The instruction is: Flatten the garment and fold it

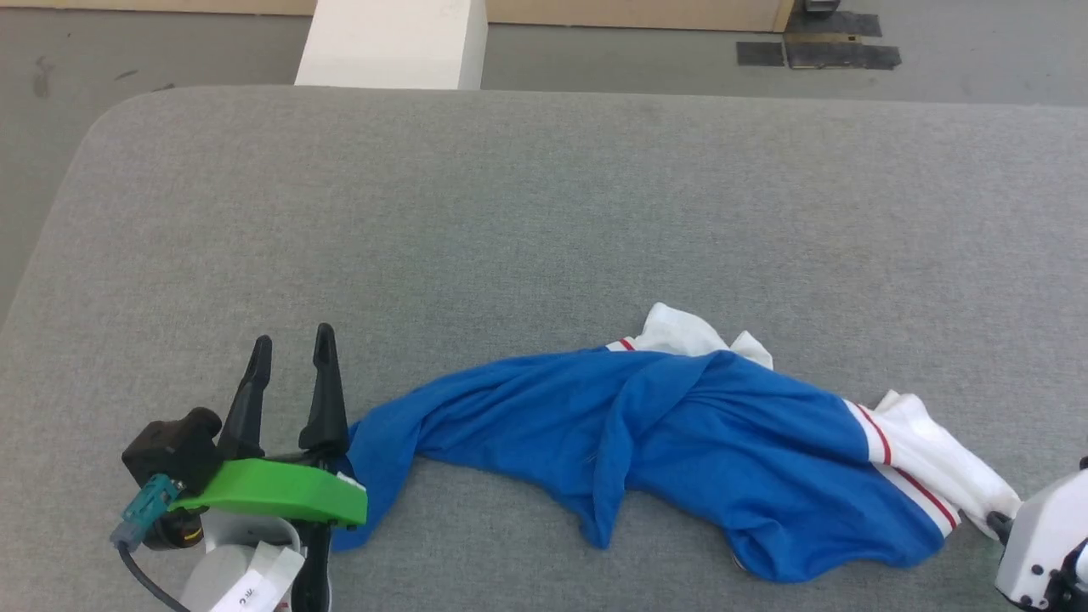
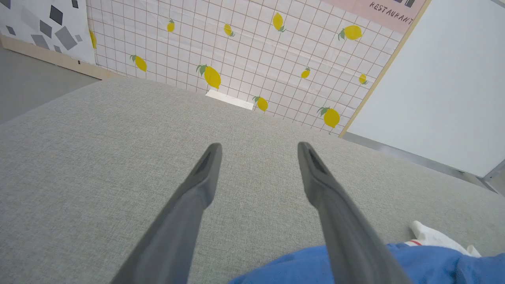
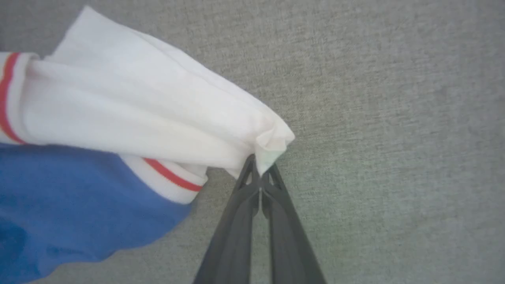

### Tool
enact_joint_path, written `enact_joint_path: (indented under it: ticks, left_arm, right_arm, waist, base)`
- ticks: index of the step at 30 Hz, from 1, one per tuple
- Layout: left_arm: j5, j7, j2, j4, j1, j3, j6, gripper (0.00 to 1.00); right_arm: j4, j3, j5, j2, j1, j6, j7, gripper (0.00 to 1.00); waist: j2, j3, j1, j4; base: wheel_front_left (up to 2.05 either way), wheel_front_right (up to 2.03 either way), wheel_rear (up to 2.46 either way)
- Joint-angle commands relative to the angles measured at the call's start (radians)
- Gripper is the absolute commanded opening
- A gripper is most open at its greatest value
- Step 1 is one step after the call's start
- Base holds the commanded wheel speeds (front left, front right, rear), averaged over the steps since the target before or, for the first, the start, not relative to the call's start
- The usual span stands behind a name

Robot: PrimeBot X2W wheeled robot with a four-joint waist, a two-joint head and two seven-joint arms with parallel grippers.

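The garment lies on the near part of the table, toward the right. It's bunched into 1 long twisted rope of blue cloth running left-right, w/ deep creases & the body doubled over itself. No lettering or number shows, so can't tell which face is up. 1 white sleeve w/ its red-&-white trim trails off the right end. A 2nd white sleeve pokes out crumpled from behind the blue at the far edge. The blue hem end tapers off at the left.

The right claw is clenched on the very tip of the 1st sleeve, w/ a small pinch of white fabric btwn its tips, low over the table. The left claw is released, fingers spread wide w/ nothing btwn them, over bare table just beside the hem end. Blue cloth lies at the base of 1 finger in the left wrist view, but can't tell if it touches.

Progress, as I judge it: early. 1 grip of 2 is made, the cloth isn't flat anywhere & 0 folds are in. Left to do:
- get the left claw onto the hem end or a shoulder
- pull the 2 ends apart to untwist
- spread the body flat, lay both sleeves out & smooth the creases
- fold sleeves in & body over

Prob. most of the job is ahead.
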Motion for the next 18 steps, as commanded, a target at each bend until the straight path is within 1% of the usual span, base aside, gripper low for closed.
enact_joint_path:
  ticks: [1,2,3,6,13,15,18]
  left_arm:
    - [-0.012,0.006,0.006,-0.005,0.007,0.002,0.007,1.0]
    - [-0.013,0.007,0.007,-0.005,0.007,0.003,0.008,1.0]
    - [-0.014,0.008,0.008,-0.006,0.008,0.003,0.009,1.0]
    - [-0.016,0.012,0.011,-0.006,0.012,0.004,0.012,1.0]
    - [-0.019,0.02,0.016,-0.009,0.022,-0.001,0.018,1.0]
    - [-0.02,0.023,0.017,-0.009,0.026,-0.003,0.018,1.0]
    - [-0.022,0.029,0.018,-0.009,0.029,-0.008,0.018,1.0]
  right_arm:
    - [0.006,0.002,0.001,0.007,0.005,-0.001,-0.01,0.1]
    - [0.006,0.003,0.003,0.011,0.001,-0.001,-0.026,0.39]
    - [0.006,0.004,0.002,0.013,-0.003,-0.001,-0.044,1.0]
    - [-0.007,-0.006,0.012,0.02,-0.032,-0.001,-0.122,1.0]
    - [-0.092,-0.03,0.05,0.033,-0.088,-0.001,-0.458,1.0]
    - [-0.107,-0.033,0.046,0.036,-0.087,-0.001,-0.542,1.0]
    - [-0.108,-0.034,0.041,0.04,-0.077,-0.001,-0.63,1.0]
  waist:
    - [0.0,-0.001,0.0001,-0.003]
    - [0.0,-0.001,0.0001,-0.005]
    - [0.0,-0.002,0.0001,-0.007]
    - [0.0,-0.011,0.0001,-0.014]
    - [0.0,-0.037,0.0001,-0.02]
    - [0.0,-0.044,0.0001,-0.021]
    - [0.0,-0.053,0.0001,-0.021]
  base:
    - [0.0,0.0,0.0]
    - [0.0,0.0,0.0]
    - [0.0,0.0,0.0]
    - [0.0,0.0,0.0]
    - [0.0,0.0,0.0]
    - [0.0,0.0,0.0]
    - [0.0,0.0,0.0]
